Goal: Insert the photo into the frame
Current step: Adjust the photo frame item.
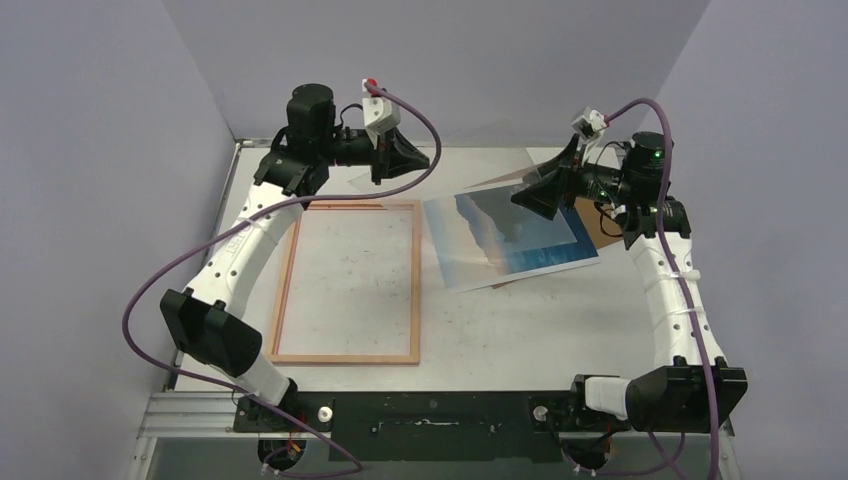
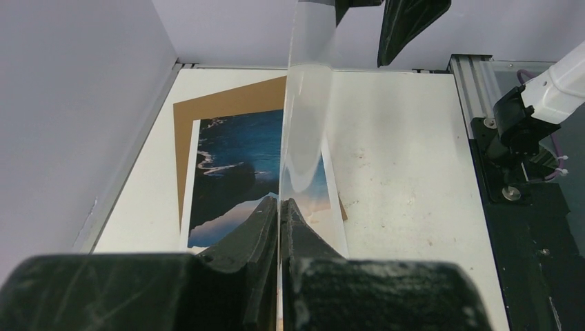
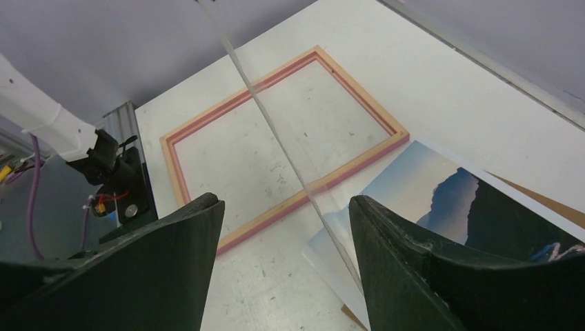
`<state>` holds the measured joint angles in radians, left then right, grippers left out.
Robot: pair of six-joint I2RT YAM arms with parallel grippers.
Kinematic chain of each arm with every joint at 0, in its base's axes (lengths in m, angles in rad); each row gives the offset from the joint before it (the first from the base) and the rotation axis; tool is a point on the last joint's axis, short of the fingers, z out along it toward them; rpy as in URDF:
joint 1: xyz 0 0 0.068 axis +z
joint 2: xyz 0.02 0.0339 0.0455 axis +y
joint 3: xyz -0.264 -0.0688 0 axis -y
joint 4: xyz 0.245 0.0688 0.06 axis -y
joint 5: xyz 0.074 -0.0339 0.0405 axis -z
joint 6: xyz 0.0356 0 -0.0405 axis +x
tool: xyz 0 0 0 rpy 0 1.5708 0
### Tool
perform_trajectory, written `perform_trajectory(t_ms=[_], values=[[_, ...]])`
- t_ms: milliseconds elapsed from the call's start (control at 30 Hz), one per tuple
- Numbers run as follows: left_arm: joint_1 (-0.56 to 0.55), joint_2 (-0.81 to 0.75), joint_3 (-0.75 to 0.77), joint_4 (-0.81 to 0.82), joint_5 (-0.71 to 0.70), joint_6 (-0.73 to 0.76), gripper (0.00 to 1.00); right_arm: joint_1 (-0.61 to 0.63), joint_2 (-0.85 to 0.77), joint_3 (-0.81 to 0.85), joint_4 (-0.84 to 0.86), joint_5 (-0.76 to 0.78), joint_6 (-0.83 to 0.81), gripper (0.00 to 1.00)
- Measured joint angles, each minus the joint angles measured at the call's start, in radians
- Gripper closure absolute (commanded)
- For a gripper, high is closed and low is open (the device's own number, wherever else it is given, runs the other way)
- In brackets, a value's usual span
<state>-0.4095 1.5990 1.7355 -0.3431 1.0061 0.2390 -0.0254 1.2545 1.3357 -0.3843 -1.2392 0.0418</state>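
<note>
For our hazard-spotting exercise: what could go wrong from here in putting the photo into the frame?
The clear sheet is pinched at one edge by the left pincer alone; the right pincer stands open around it, so it may sag or slip. It hangs above the photo and could knock it askew.

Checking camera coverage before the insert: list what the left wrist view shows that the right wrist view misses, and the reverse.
Left wrist only: the left gripper, its jaws shut on the clear sheet seen edge-on. Right wrist only: the frame lying flat. Both: the open right gripper, the photo, the clear sheet, and the brown backing board under the photo.
</note>
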Motion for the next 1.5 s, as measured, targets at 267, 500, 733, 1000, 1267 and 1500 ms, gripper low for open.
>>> perform_trajectory(t_ms=[267,500,733,1000,1267,1500], values=[[0.067,0.0,-0.002,0.083,0.069,-0.06,1.0,0.0,0.0,-0.037,-0.014,-0.093,-0.015,0.66],[0.102,0.0,-0.015,0.147,0.102,-0.103,1.0,0.001,0.0,-0.037,-0.008,-0.105,-0.001,1.0],[0.11,0.0,-0.036,0.203,0.123,-0.163,0.95,0.007,-0.016,-0.037,-0.004,-0.094,0.015,1.0],[0.124,-0.004,-0.049,0.255,0.028,-0.177,0.24,0.013,-0.046,-0.037,-0.016,-0.071,0.026,1.0],[0.166,-0.02,-0.112,0.251,-0.227,-0.152,0.16,0.018,-0.081,-0.027,0.026,0.014,0.101,1.0],[0.236,-0.075,-0.224,0.248,-0.453,-0.154,0.07,0.04,-0.091,-0.026,0.172,0.138,0.262,1.0]])
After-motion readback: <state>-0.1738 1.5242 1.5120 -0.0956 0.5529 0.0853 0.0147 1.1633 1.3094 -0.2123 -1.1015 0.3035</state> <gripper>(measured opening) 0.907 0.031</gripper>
